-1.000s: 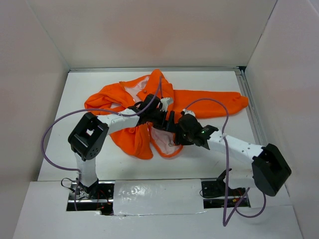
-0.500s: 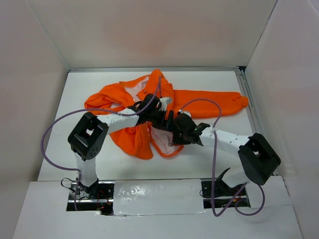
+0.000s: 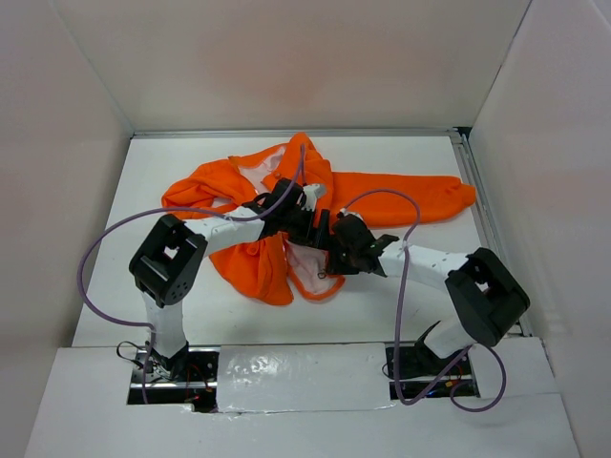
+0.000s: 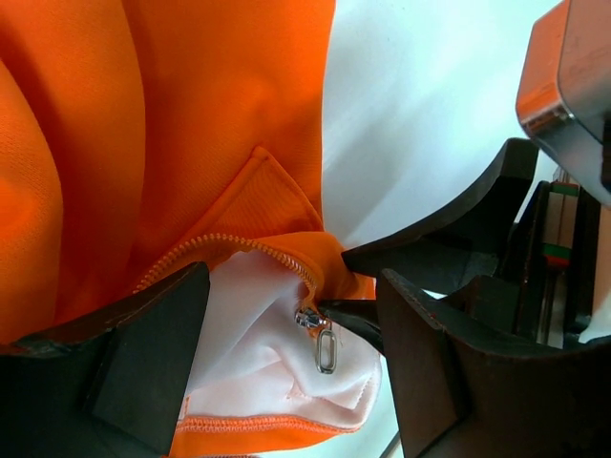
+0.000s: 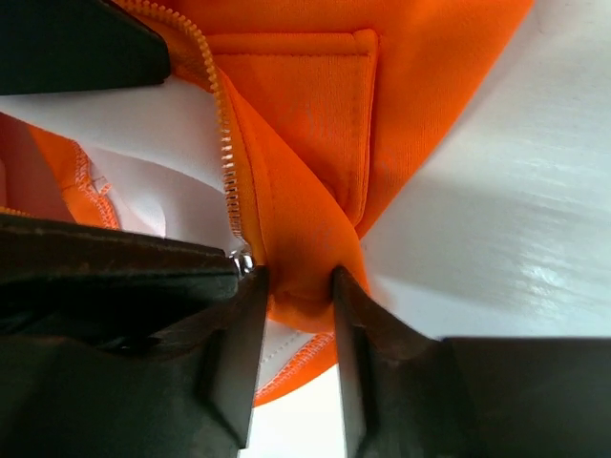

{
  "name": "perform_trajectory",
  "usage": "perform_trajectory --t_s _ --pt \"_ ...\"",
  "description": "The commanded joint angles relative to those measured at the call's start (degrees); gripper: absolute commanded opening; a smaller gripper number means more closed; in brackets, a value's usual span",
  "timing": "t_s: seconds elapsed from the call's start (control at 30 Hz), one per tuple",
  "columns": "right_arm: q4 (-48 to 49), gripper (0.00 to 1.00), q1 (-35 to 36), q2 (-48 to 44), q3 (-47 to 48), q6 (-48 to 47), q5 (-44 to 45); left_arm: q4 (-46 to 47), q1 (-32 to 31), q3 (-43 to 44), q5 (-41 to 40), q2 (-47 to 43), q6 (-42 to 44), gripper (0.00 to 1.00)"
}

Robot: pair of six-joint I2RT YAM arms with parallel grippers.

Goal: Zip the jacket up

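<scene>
At the lower front edge of the jacket [image 3: 256, 269], the right gripper [image 5: 296, 286] is closing on a fold of orange cloth between its fingers, with the zipper slider [image 5: 243, 260] sitting just at the tip of one of them. The left gripper [image 4: 291, 305] is hovering with its jaws standing wide apart, straddling the same spot: the slider and its metal pull [image 4: 325, 351] are lying between its two fingers, touching neither, over pale lining [image 4: 248, 324]. The jacket is lying crumpled beneath and beyond both hands, one sleeve stretching away past the right gripper.

The pull is small and loose, so the left fingers [image 4: 143, 372] may be catching lining or hem instead of metal, and dragging that would be jamming cloth into the slider. Only one row of teeth [image 5: 227, 162] is showing beside the right fingers [image 5: 220, 363]; whether the other is seated in the slider I cannot tell, and if not, pulling would be closing nothing. The hands are crowding each other, so any sideways shift is risking a knock.

The white table [image 3: 191, 162] under them is looking smooth and glossy, letting the jacket slide; white walls [image 3: 286, 57] are closing in on three sides
</scene>
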Motion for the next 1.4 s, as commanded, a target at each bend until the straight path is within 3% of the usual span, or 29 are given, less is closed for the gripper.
perform_trajectory --t_s 0.0,0.13,0.23,0.4,0.47,0.9,1.23,1.37 --pt "7.52 0.38 -0.07 2.13 1.35 0.34 -1.25 2.98 -1.22 0.85 3.99 0.54 0.08 0.83" --pt "7.78 0.10 0.11 2.84 1.71 0.87 -0.37 3.15 -1.13 1.20 4.08 0.72 -0.10 0.83" --pt "7.09 0.00 0.11 0.21 1.88 0.17 0.33 2.80 -1.13 1.46 4.25 0.28 0.08 0.83" --pt "7.17 0.00 0.11 -9.44 0.31 -2.55 -0.81 1.40 -1.04 1.73 3.55 -3.15 0.78 0.86" --pt "7.17 0.00 -0.07 -12.01 -0.66 -3.35 -1.95 1.22 -1.04 0.94 3.64 -5.86 0.78 0.99" --pt "11.12 0.00 -4.81 -22.56 -5.41 -3.61 -16.00 2.98 -0.87 -12.94 9.17 -26.43 -1.59 0.99" --pt "12.53 0.00 -5.52 -24.59 -7.60 -4.67 -21.81 3.68 -0.87 -20.86 10.58 -31.72 -4.05 0.99" --pt "12.62 0.00 -5.43 -25.47 -8.75 -4.14 -22.78 6.66 -0.87 -21.83 11.71 -30.40 -4.31 0.94"
